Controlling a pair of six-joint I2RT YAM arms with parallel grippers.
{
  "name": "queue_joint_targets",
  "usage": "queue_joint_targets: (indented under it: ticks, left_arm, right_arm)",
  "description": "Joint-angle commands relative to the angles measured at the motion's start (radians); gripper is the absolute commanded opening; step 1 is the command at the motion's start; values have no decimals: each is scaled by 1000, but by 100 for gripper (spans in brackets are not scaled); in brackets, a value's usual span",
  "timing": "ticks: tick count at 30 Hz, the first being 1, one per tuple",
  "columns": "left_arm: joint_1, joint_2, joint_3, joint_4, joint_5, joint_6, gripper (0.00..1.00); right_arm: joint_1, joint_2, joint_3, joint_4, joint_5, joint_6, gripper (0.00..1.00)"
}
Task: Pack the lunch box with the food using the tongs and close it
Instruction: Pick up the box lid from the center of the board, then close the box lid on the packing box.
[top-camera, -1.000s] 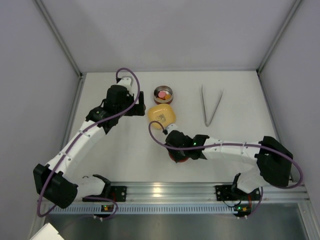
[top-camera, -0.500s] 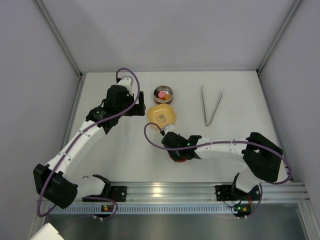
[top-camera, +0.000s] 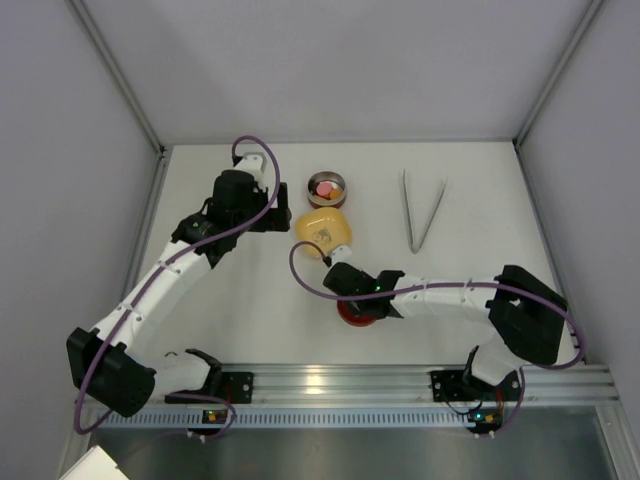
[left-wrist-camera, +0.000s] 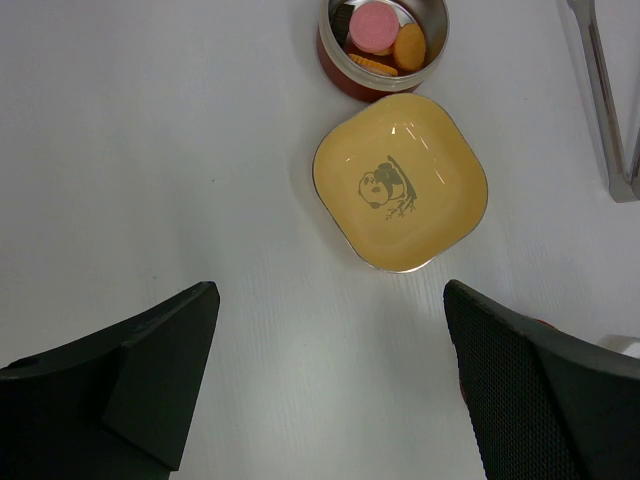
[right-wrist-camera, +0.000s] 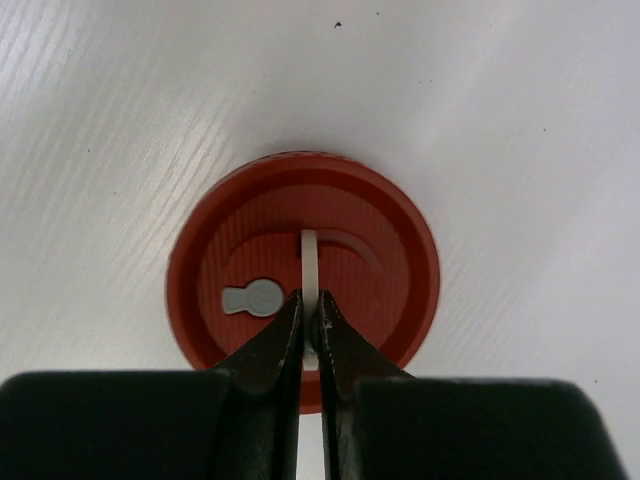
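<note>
The lunch box (top-camera: 326, 187) (left-wrist-camera: 383, 45) is a small red tin with a shiny inside, standing open at the back middle with pink and orange food (left-wrist-camera: 373, 25) in it. Its red lid (top-camera: 357, 313) (right-wrist-camera: 390, 280) lies flat on the table nearer the front. My right gripper (right-wrist-camera: 310, 300) (top-camera: 358, 300) is shut on the lid's upright white handle (right-wrist-camera: 310, 255). The silver tongs (top-camera: 420, 210) (left-wrist-camera: 605, 90) lie on the table to the right of the tin. Over the table left of the tin, my left gripper (left-wrist-camera: 328, 292) (top-camera: 283, 212) hangs open and holds nothing.
A yellow rounded-square dish (top-camera: 323, 229) (left-wrist-camera: 400, 180) with a panda drawing sits just in front of the tin, between it and the lid. Grey walls close the table in on the left, back and right.
My right gripper has closed onto the lid's white handle, and the right arm has shifted slightly left over the lid. The left arm has not moved.
</note>
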Motion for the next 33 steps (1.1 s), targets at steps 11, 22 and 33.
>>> queue_joint_targets:
  ticks: [11, 22, 33]
  left_arm:
    - [1, -6, -4, 12, -5, -6, 99]
    - [1, -11, -2, 12, -12, -6, 99]
    - [-1, -15, -1, 11, -18, -1, 99]
  right_arm:
    - [-47, -151, 168, -164, 112, 78, 0]
    - [-290, -21, 447, -192, 40, -20, 0]
    - [-458, 435, 1039, -213, -112, -83, 0]
